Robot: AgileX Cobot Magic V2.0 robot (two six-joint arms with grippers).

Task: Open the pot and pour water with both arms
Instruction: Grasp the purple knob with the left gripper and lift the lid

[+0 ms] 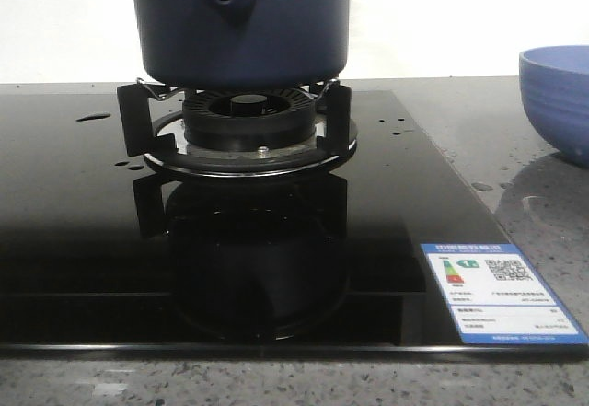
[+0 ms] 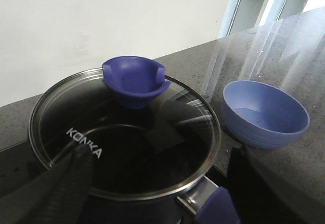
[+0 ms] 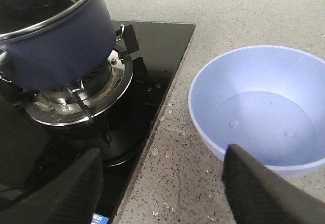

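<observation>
Right now the pot (image 1: 239, 24) is sitting on the burner stand (image 1: 237, 121) at the top centre of the front view, its dark blue wall filling the upper middle of the frame above the glossy black stove top (image 1: 83, 240). In the left wrist view the glass lid (image 2: 127, 132) is still lying on the pot, with its blue cupped knob (image 2: 134, 82) just above the centre of that frame and the blue side handle (image 2: 216, 209) showing at the lower right. One finger (image 2: 68, 188) of the left gripper is reaching over the lid's rim at the lower left, but how its jaws are set cannot be told. The right gripper (image 3: 162, 188) is hanging spread and holding nothing, one finger over the stove and the other in front of the pale blue bowl (image 3: 259, 107) at the right of that frame. The bowl is resting on the speckled bench (image 3: 177, 158) beside the stove, with what looks like a shallow pool of water (image 3: 264, 127) in it. Small drops (image 1: 92, 117) are glinting on the stove top, so surfaces are probably slippery. The lid looks light but breakable and smooth, so the soft knob is the sensible place to take it; the pot is likely heavy and stiff, best lifted by its side handle.
</observation>
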